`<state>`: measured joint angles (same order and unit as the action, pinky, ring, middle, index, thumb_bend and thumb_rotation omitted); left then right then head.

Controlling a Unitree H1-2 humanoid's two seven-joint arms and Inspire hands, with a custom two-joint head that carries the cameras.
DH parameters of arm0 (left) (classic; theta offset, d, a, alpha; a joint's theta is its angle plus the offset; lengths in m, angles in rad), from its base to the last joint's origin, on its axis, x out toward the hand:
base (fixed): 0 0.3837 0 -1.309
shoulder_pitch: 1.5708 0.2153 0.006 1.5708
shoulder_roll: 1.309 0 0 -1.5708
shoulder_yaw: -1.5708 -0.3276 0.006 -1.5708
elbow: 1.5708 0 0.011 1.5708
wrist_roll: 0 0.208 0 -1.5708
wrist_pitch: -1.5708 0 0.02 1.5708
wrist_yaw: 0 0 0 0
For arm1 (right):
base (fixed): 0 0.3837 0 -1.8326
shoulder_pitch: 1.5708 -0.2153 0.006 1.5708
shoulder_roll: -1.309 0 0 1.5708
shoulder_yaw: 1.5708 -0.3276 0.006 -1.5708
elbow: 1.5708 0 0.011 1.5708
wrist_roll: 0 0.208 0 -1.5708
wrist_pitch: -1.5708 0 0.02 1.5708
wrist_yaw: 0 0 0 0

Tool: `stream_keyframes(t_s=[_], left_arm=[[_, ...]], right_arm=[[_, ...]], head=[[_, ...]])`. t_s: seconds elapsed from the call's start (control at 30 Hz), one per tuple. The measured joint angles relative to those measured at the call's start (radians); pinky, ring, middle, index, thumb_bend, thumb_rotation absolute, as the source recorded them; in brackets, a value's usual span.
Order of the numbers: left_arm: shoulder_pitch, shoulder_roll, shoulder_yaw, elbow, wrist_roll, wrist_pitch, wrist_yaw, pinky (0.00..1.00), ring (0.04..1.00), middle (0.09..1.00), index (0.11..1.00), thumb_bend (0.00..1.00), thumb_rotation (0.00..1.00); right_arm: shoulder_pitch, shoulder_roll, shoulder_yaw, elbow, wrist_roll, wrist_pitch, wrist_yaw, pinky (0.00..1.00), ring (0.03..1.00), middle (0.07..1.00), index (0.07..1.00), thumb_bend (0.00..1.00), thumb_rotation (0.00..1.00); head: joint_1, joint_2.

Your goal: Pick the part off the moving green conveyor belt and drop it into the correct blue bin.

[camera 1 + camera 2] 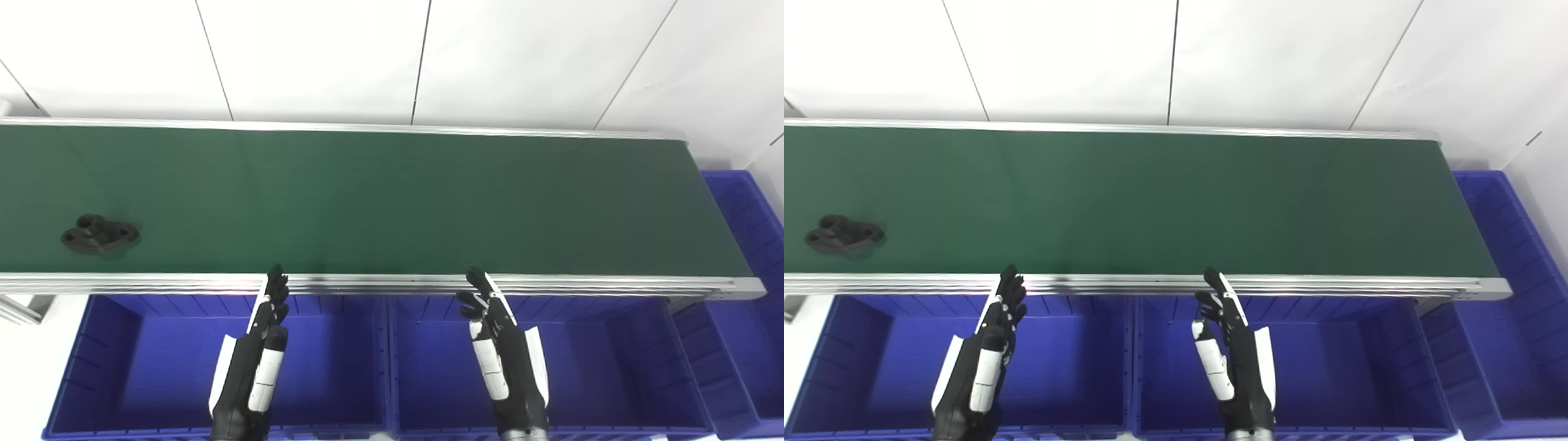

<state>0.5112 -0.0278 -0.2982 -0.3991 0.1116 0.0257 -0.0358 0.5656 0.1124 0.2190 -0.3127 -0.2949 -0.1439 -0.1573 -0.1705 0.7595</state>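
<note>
A black flanged part [98, 233] lies on the green conveyor belt [380, 202] at its far left, close to the near rail. My left hand [260, 343] hovers open over the left blue bin [128, 367], fingertips reaching the belt's near rail, well to the right of the part. Over the middle blue bin [612, 367] my right hand [502, 343] is also open and holds nothing.
A third blue bin [744, 306] stands past the belt's right end. The silver rail [380, 283] runs along the belt's near edge, above the bins. A white tiled wall rises behind the belt.
</note>
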Motion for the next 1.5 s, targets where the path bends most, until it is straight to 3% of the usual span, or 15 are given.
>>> stream_keyframes(t_s=[0.13,0.27,0.4,0.43,0.83,1.3,1.5], left_arm=[[0.001,-0.005,-0.006,0.013,0.002,0.000,0.001,1.00,0.987,1.000,1.000,0.64,1.00],[0.003,-0.018,-0.015,0.037,0.028,-0.002,0.003,1.00,0.975,1.000,1.000,0.64,0.99],[0.004,-0.027,-0.027,0.052,0.049,-0.010,0.015,0.97,0.959,0.995,1.000,0.61,0.96],[0.004,-0.029,-0.030,0.057,0.051,-0.016,0.021,0.96,0.951,0.990,1.000,0.61,0.95],[0.001,-0.028,-0.030,0.115,0.072,-0.051,0.045,0.92,0.918,0.982,1.000,0.51,0.92],[-0.016,-0.026,-0.029,0.174,0.094,-0.100,0.066,0.85,0.900,0.977,1.000,0.49,0.87],[-0.021,-0.026,-0.028,0.183,0.097,-0.109,0.068,0.86,0.906,0.977,1.000,0.50,0.85]], right_arm=[[-0.002,-0.011,-0.003,0.015,0.013,0.000,0.001,0.82,0.850,0.923,0.920,0.72,1.00],[-0.001,-0.028,-0.010,0.024,0.038,-0.001,0.005,0.85,0.864,0.935,0.934,0.71,1.00],[0.000,-0.049,-0.019,0.039,0.074,-0.010,0.014,0.89,0.887,0.953,0.946,0.69,1.00],[-0.001,-0.054,-0.022,0.043,0.081,-0.016,0.016,0.90,0.892,0.955,0.948,0.69,1.00],[-0.025,-0.090,-0.049,0.095,0.118,-0.038,0.029,0.92,0.902,0.960,0.961,0.64,1.00],[-0.045,-0.109,-0.076,0.166,0.156,-0.104,0.043,0.95,0.915,0.971,0.965,0.60,1.00],[-0.055,-0.110,-0.083,0.177,0.159,-0.107,0.052,0.95,0.918,0.971,0.970,0.59,1.00]], head=[[0.028,-0.014],[0.100,-0.061],[0.115,-0.077],[0.140,-0.101],[0.209,-0.173],[0.243,-0.229],[0.249,-0.229]])
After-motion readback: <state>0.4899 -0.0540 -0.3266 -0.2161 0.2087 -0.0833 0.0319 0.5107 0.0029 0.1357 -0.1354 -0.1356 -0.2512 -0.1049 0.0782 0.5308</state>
